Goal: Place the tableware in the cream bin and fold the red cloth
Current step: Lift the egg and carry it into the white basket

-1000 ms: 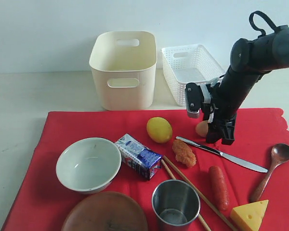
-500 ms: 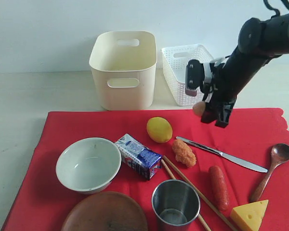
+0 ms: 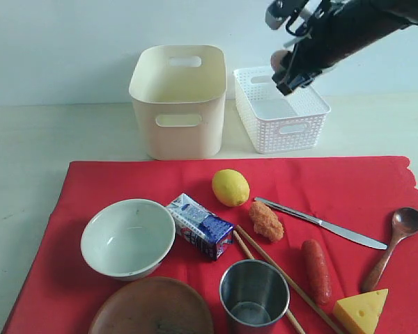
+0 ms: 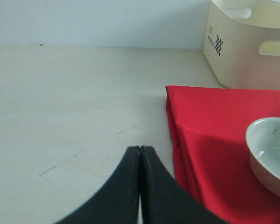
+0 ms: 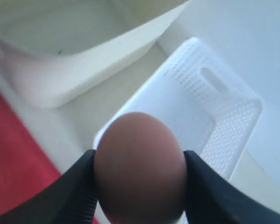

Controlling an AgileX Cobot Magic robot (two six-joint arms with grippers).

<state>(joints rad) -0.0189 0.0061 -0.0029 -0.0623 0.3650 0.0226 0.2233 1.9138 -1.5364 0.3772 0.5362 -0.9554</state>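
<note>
On the red cloth (image 3: 376, 188) lie a pale bowl (image 3: 127, 238), a wooden plate (image 3: 153, 309), a steel cup (image 3: 254, 296), chopsticks (image 3: 282, 275), a silver knife (image 3: 320, 223) and a wooden spoon (image 3: 393, 243). The cream bin (image 3: 179, 101) stands behind the cloth. My right gripper (image 3: 284, 69) is shut on a brown egg (image 5: 139, 165), held high over the white perforated basket (image 3: 280, 106). My left gripper (image 4: 140, 148) is shut with nothing in it, over bare table beside the cloth's edge (image 4: 177, 126); the bowl (image 4: 269, 151) and the bin (image 4: 247, 44) show in that view.
Also on the cloth are a lemon (image 3: 230, 187), a blue milk carton (image 3: 200, 226), a fried piece (image 3: 266, 220), a sausage (image 3: 317, 270) and a cheese wedge (image 3: 361, 311). Pale tabletop (image 3: 56, 139) lies left of the bins.
My right gripper has lifted the egg off the cloth and carried it up and back, from near the knife to above the white basket. The left gripper has stayed shut.
</note>
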